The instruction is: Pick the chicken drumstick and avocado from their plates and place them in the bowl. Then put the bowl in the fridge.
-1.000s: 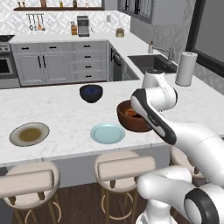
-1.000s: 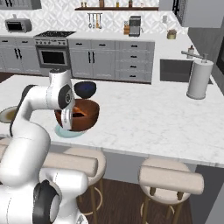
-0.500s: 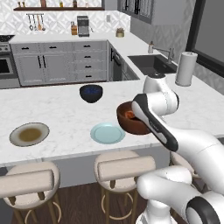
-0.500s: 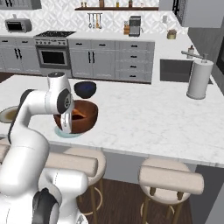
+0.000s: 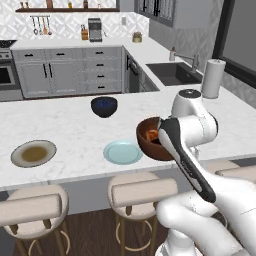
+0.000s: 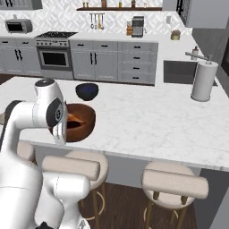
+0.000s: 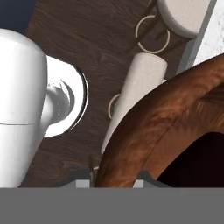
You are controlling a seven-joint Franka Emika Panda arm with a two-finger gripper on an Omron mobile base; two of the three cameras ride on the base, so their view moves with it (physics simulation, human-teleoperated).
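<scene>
At the left of your left base view, the tan-olive plate [image 5: 34,153] lies bare on the white counter [image 5: 70,127]. Right of it, lower centre, the pale blue-green plate [image 5: 122,152] is bare too. Above and between them sits the dark blue bowl [image 5: 104,106]. Right of centre you see the reddish-brown bowl [image 5: 151,141] tilted, partly behind the arm, with something orange inside that looks like the chicken drumstick [image 5: 151,135]. In your hand view, the gripper [image 7: 114,180] is closed tight on the bowl's rim at the bottom edge, with the bar stools [image 7: 142,83] and wooden floor [image 7: 87,43] behind it.
</scene>
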